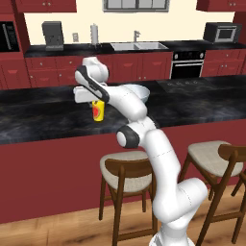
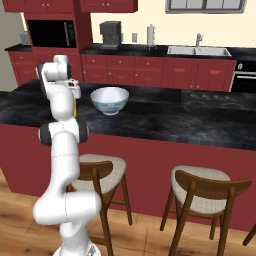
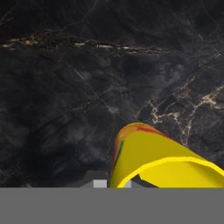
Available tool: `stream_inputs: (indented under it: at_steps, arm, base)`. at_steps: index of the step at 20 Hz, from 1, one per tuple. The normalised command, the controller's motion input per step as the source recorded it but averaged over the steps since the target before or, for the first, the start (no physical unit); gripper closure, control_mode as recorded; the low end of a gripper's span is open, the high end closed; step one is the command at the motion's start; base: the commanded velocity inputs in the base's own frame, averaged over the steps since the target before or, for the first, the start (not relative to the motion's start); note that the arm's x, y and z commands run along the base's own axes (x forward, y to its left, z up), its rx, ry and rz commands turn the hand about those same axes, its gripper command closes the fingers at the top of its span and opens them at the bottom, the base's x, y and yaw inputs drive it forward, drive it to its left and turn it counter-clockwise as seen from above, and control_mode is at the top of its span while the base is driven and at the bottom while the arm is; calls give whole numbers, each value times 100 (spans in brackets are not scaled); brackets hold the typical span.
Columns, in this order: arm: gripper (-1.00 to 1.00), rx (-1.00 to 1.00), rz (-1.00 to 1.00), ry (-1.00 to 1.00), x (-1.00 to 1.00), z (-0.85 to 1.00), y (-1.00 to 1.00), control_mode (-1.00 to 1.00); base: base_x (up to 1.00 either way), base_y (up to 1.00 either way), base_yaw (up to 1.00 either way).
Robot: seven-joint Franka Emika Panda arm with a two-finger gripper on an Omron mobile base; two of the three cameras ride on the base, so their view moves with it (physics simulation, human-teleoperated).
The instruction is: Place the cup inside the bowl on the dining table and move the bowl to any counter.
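The small yellow cup [image 1: 98, 111] with a red mark stands on the black marbled dining table [image 1: 38, 115], left of the white bowl [image 1: 140, 90]. My gripper [image 1: 97, 103] comes down onto the cup from above and is shut on the cup's wall. In the hand view the cup [image 3: 148, 162] sits close against the gripper [image 3: 120, 183], its open rim toward the camera. From the right, the bowl [image 2: 110, 100] stands free on the table [image 2: 165, 117], and only a thin yellow strip of the cup [image 2: 75, 107] shows behind my arm.
Wooden stools [image 1: 126, 173] [image 2: 207, 192] stand along the table's near side. A cooktop [image 2: 215, 97] is set into the table to the right. The far counter [image 1: 96, 48] carries a steel sink [image 1: 139, 46], a coffee machine [image 1: 52, 34] and a microwave [image 1: 221, 32].
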Motion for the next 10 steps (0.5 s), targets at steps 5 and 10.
stream_inputs:
  at_steps: [5, 10]
  arm:
    - [100, 0, 0, 0, 0, 40, 0, -100]
    - [100, 0, 0, 0, 0, 44, 0, -100]
  base:
    - [0, 0, 0]
    - [0, 0, 0]
